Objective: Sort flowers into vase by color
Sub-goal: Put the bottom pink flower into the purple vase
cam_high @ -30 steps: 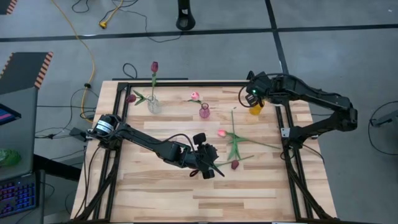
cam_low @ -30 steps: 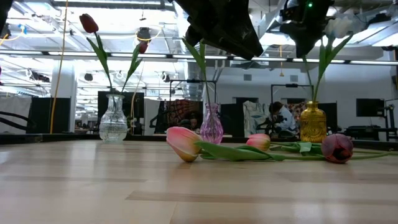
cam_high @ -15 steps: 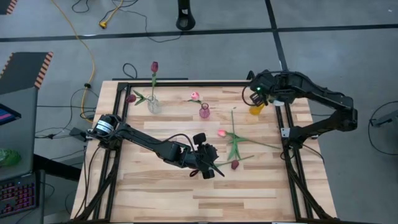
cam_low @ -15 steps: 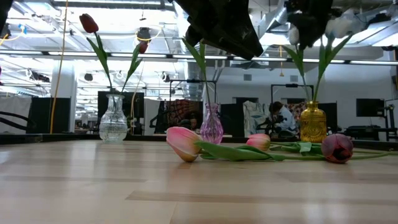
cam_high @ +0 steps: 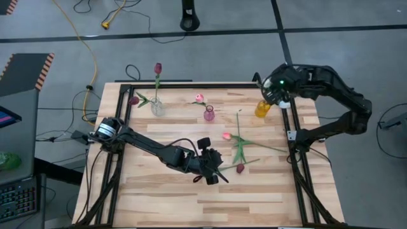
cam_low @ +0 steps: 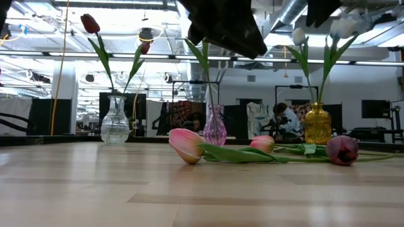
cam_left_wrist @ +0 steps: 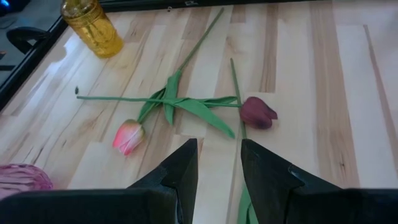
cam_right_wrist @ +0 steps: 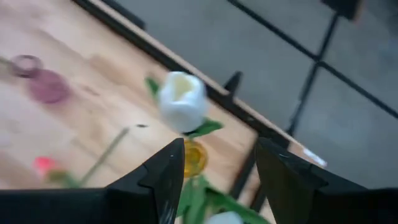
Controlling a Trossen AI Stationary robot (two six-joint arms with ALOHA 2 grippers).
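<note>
Lying loose mid-table, right of centre: pink tulip [cam_high: 226,136], dark red tulip [cam_high: 240,168], a third green stem [cam_high: 240,130] crossing the dark red one's. Standing in yellow vase [cam_high: 262,109], far right: white tulips [cam_low: 299,36], heads up. Pink vase [cam_high: 208,114], far centre, holding one pink bloom [cam_high: 199,98]. Clear vase [cam_high: 157,107], far left, holding a tall dark red tulip [cam_high: 158,67], with another dark red head [cam_high: 133,100] low at its left.

Left gripper [cam_high: 215,173] low over table near centre, just left of the loose dark red tulip; fingers [cam_left_wrist: 183,168] parted, nothing between, stem passing under the tips. Not touching.

Right gripper [cam_high: 282,95] raised at far right edge, just right of yellow vase; fingers [cam_right_wrist: 166,175] half open, empty, white head visible beyond the gap.

Wood table [cam_high: 159,197] inside black frame [cam_high: 299,165]. Yellow cable [cam_high: 95,63] on floor beyond far-left corner.
</note>
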